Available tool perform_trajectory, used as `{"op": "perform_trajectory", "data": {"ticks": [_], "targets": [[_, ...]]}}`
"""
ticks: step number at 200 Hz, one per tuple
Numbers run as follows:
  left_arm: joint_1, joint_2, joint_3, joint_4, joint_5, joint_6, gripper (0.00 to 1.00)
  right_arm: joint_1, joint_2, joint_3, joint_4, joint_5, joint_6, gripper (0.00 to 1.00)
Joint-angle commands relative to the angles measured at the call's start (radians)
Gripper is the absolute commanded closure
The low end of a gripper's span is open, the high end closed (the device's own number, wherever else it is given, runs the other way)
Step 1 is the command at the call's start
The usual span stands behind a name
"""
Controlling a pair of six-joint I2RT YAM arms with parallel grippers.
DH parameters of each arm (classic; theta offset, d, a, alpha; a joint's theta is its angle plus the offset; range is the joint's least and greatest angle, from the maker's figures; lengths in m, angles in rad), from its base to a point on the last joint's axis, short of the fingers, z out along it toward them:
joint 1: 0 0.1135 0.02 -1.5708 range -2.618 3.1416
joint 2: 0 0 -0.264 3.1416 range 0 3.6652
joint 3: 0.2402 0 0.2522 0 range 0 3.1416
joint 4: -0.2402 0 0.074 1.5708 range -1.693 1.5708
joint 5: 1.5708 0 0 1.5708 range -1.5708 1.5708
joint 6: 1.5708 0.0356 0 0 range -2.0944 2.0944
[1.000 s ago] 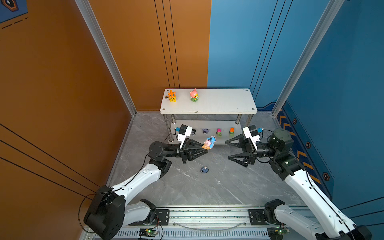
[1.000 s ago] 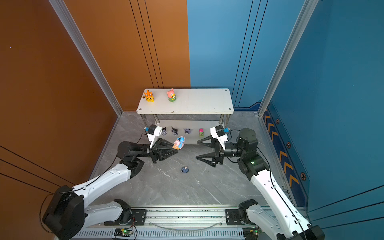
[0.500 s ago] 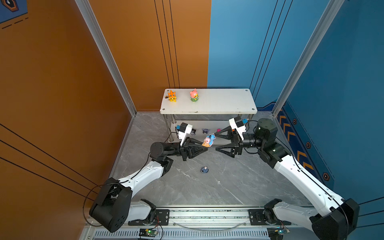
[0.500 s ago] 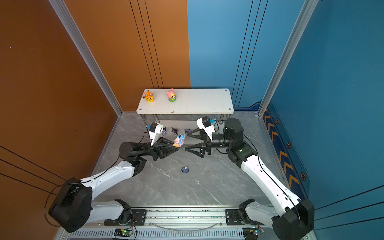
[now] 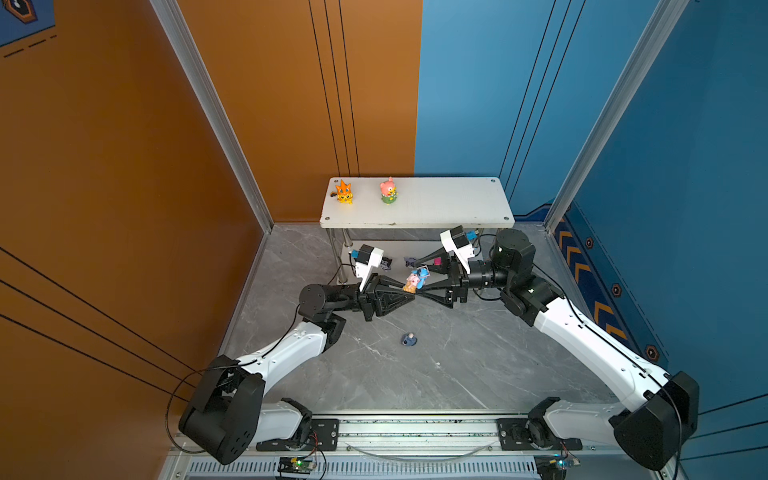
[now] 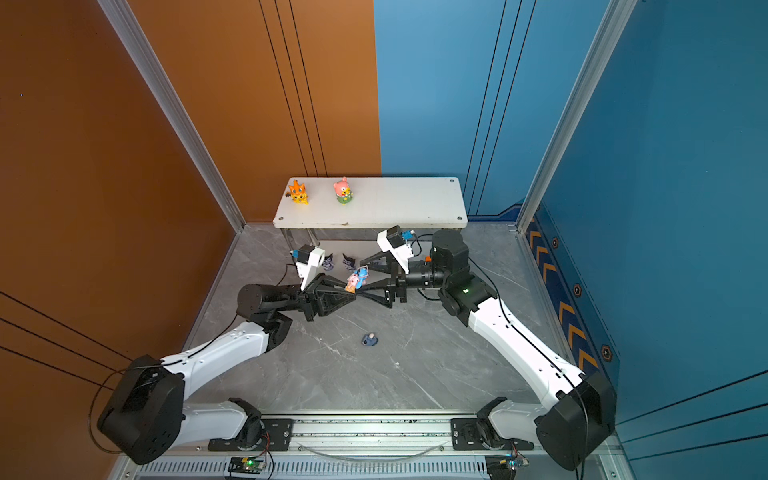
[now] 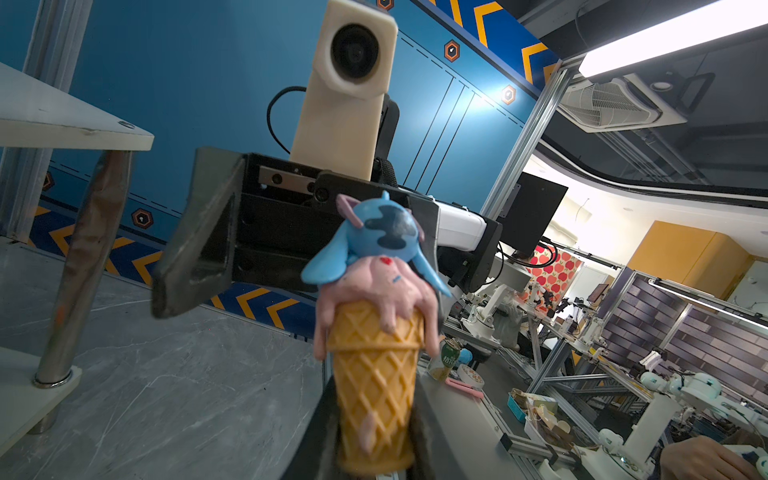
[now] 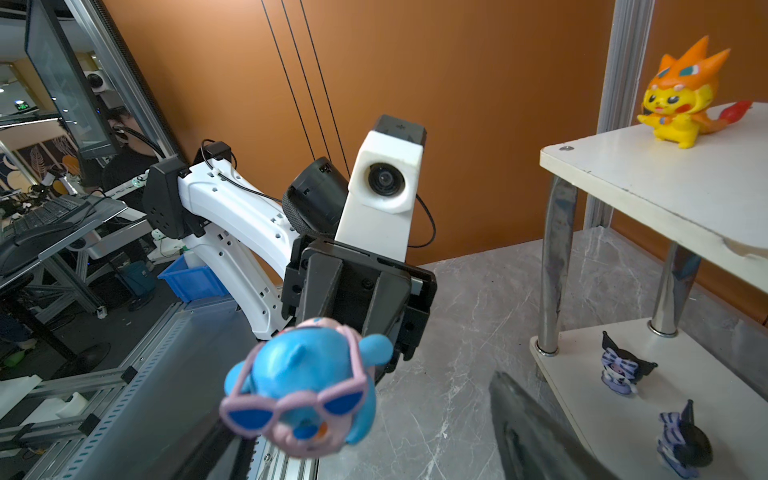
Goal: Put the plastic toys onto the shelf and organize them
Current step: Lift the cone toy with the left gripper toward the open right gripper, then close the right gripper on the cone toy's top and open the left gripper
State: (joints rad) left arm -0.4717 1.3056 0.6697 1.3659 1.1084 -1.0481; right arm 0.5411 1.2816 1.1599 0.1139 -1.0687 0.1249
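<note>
Pinching the blue creature on its ice-cream cone [image 7: 374, 332] by the cone, my left gripper [image 5: 410, 291] is closed on it and holds it clear of the floor [image 5: 457, 357]. My right gripper [image 5: 419, 277] faces it, jaws spread wide to either side of the blue head; whether they touch it I cannot tell.

I judge the handover risky. If my left lets go before my right has closed, the toy drops. If my right squeezes the rounded head, the toy may twist or pop out.

Beyond my right jaws stands the shelf [image 5: 436, 203]. A careless swing there could topple the black-purple eared heads [image 8: 623, 370] on its lower board.
</note>
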Motion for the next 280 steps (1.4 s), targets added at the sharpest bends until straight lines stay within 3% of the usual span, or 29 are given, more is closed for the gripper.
{"op": "perform_trajectory", "data": {"ticks": [1, 80, 143, 211, 263, 280], "targets": [[0.011, 0.001, 0.007, 0.040, 0.011, 0.006, 0.98, 0.018, 0.005, 0.045, 0.028, -0.008, -0.025, 0.14], [0.013, 0.001, 0.006, 0.039, 0.008, 0.006, 0.98, 0.055, 0.044, 0.084, 0.015, -0.014, -0.042, 0.22], [0.023, 0.000, 0.008, 0.040, 0.003, 0.004, 0.98, 0.061, 0.065, 0.099, 0.030, -0.014, -0.020, 0.51], [0.045, -0.001, 0.007, 0.039, -0.009, 0.004, 0.97, 0.060, 0.082, 0.113, 0.007, 0.016, -0.001, 0.67], [0.055, -0.031, -0.012, -0.070, -0.039, 0.095, 0.84, 0.057, 0.086, 0.142, -0.054, 0.102, -0.005, 0.75], [0.054, -0.067, -0.016, -0.172, -0.055, 0.166, 0.69, 0.057, 0.085, 0.157, -0.074, 0.131, -0.003, 0.76]]}}
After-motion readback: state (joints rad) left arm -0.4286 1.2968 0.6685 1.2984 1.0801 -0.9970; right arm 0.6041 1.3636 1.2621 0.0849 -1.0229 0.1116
